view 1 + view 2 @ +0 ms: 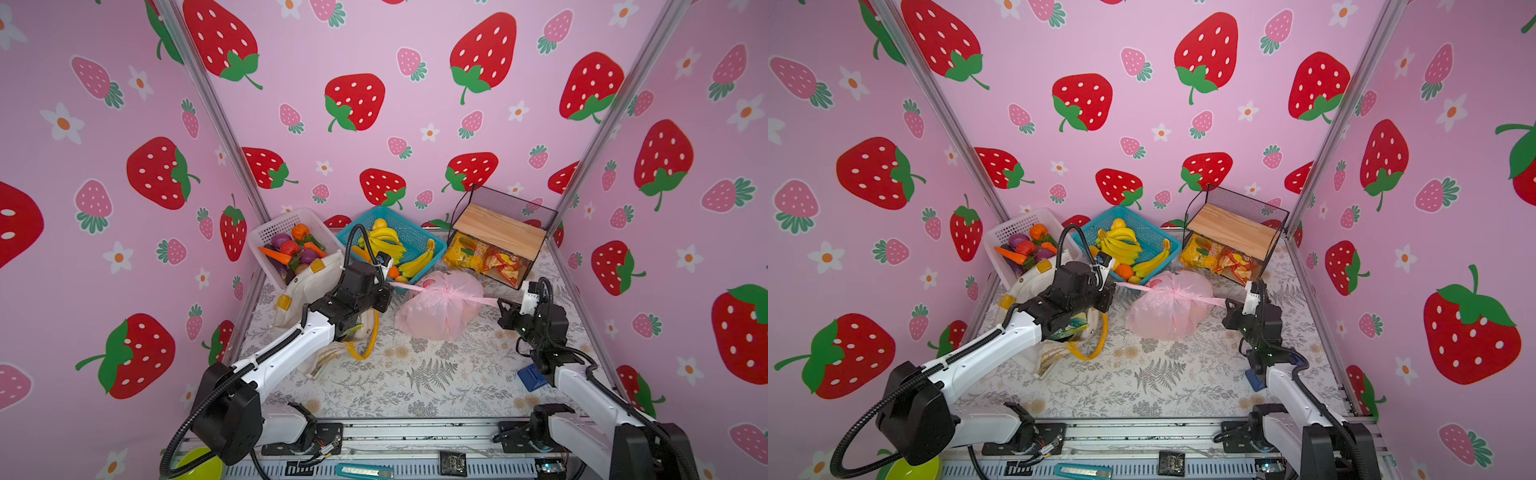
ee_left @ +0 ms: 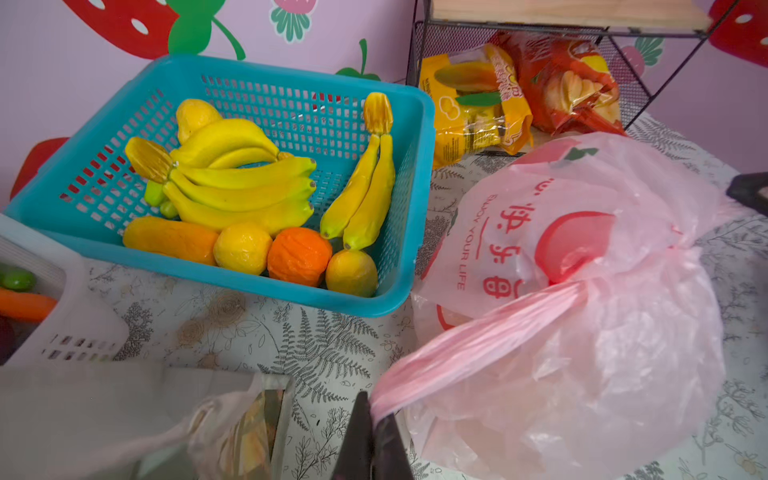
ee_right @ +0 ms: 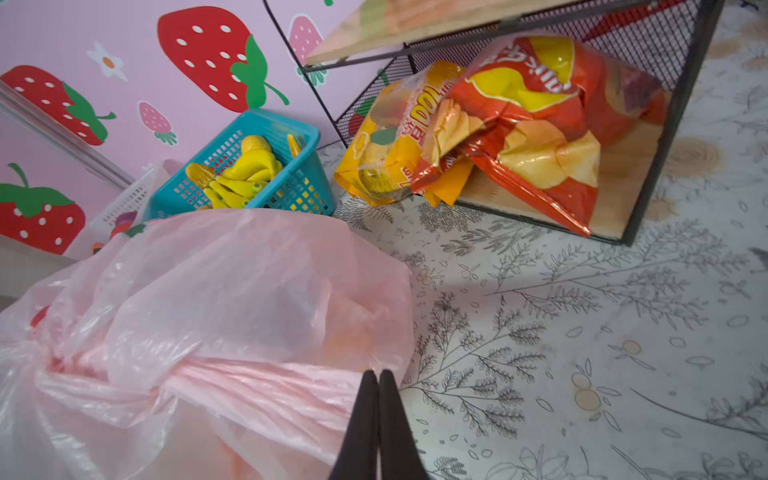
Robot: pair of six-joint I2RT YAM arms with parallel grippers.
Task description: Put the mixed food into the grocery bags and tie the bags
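Note:
The pink plastic bag (image 1: pixel 440 309) (image 1: pixel 1167 311) sits full in the middle of the table, its two handles pulled out taut to either side. My left gripper (image 1: pixel 390 287) (image 2: pixel 376 409) is shut on the left handle (image 2: pixel 478 345). My right gripper (image 1: pixel 500 302) (image 3: pixel 378 374) is shut on the right handle (image 3: pixel 266 386). Orange shapes show faintly through the plastic (image 3: pixel 353 332). The white canvas tote (image 1: pixel 305 286) (image 1: pixel 1027 282) lies under my left arm, with a crinkly snack packet (image 2: pixel 249 432) inside. Small orange and yellow toy fruits (image 2: pixel 299 255) lie in the blue basket.
At the back stand a white basket (image 1: pixel 286 224) of vegetables, the blue basket (image 1: pixel 419 232) with banana bunches, and a wire shelf (image 1: pixel 503 226) holding chip bags (image 3: pixel 519 124). The tote's yellow handle (image 1: pixel 368 347) lies on the cloth. A blue object (image 1: pixel 532 376) sits beside my right arm.

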